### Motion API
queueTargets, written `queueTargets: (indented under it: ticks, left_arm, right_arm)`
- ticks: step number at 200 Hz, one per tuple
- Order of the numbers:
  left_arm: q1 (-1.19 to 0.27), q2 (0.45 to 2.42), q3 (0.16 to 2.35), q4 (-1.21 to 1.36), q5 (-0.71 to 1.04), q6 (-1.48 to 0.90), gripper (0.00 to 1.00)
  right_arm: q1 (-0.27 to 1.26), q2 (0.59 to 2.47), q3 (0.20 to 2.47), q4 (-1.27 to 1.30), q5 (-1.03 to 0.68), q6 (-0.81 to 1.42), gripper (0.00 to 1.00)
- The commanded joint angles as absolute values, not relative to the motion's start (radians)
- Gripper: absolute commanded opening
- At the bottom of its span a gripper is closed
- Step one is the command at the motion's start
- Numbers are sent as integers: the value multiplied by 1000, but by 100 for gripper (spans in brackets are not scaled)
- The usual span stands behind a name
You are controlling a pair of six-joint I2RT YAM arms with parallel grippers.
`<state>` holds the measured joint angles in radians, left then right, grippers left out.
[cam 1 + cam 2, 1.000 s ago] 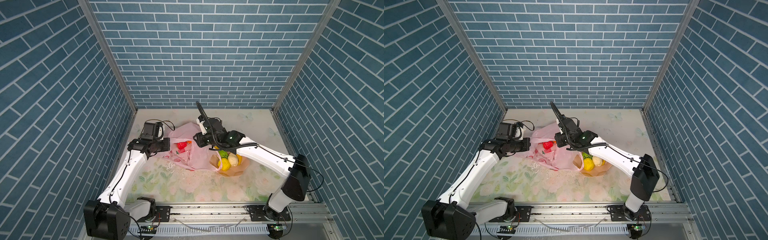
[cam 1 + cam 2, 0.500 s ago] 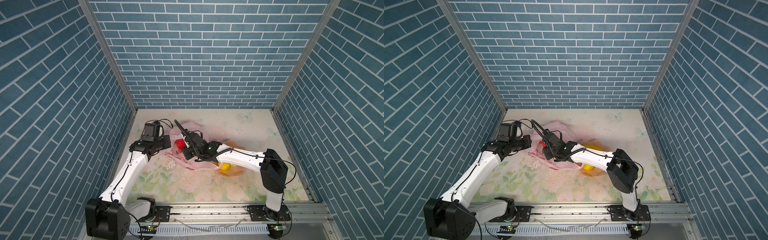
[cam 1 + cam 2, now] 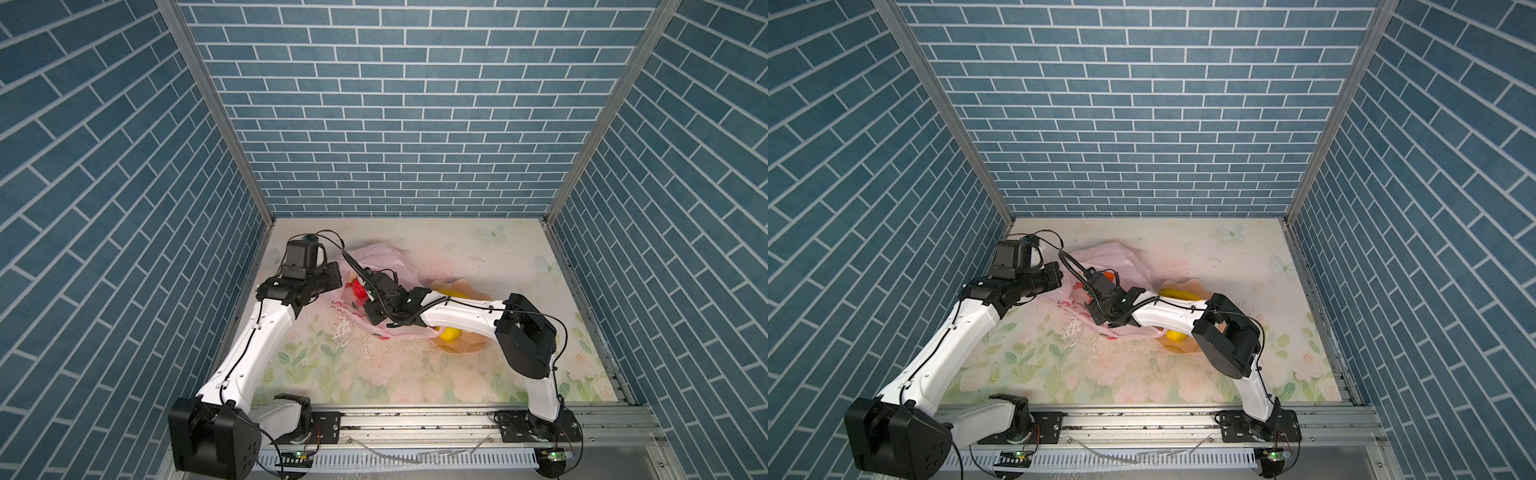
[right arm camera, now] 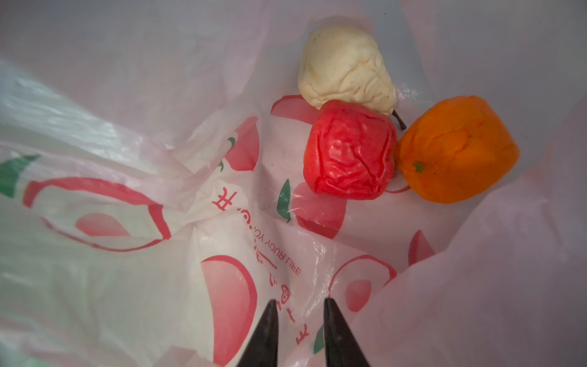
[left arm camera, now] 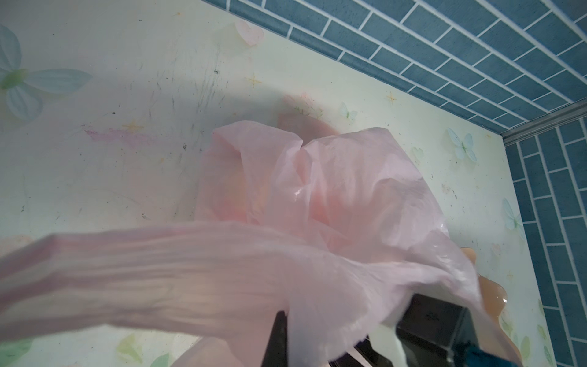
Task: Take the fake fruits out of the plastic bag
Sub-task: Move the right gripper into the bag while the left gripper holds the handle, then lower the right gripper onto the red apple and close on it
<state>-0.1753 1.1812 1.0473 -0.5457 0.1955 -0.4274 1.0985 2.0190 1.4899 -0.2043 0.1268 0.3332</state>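
Note:
The pink plastic bag (image 3: 384, 258) lies at the back left of the table, its mouth lifted. My left gripper (image 5: 287, 330) is shut on a stretched strip of the bag's rim (image 5: 158, 270). My right gripper (image 4: 298, 302) is inside the bag, its jaws a little apart with nothing between them. Ahead of its tips, on the bag's printed floor (image 4: 133, 254), lie three fake fruits: a red one (image 4: 349, 154), an orange one (image 4: 457, 149) and a cream-white one (image 4: 346, 73). The red fruit (image 3: 358, 289) also shows through the bag's mouth in a top view.
A peach scalloped bowl (image 3: 455, 286) stands right of the bag, partly under my right arm (image 3: 461, 318). It holds a round yellow fruit (image 3: 451, 333) and yellow bananas (image 3: 1179, 294). Brick walls close the back and both sides.
My right gripper has swung left from over the bowl into the bag's mouth, and its jaws have narrowed. My left gripper has kept its hold on the bag.

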Motion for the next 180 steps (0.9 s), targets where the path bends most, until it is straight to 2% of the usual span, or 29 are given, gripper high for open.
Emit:
queueTargets:
  ticks: [1, 54, 123, 180]
  left_arm:
    - [-179, 1192, 1077, -534, 217, -422, 0]
    - [-179, 1190, 1051, -508, 281, -409, 0]
    - [-179, 1134, 970, -527, 332, -345, 0]
    - [-179, 1124, 957, -523, 347, -323, 0]
  right_arm:
    - [1093, 2050, 1546, -223, 126, 278, 26]
    - [1068, 2121, 1631, -227, 139, 282, 31]
    - [1041, 2233, 1747, -194, 167, 316, 61]
    - [1035, 2282, 1775, -136, 200, 343, 70]
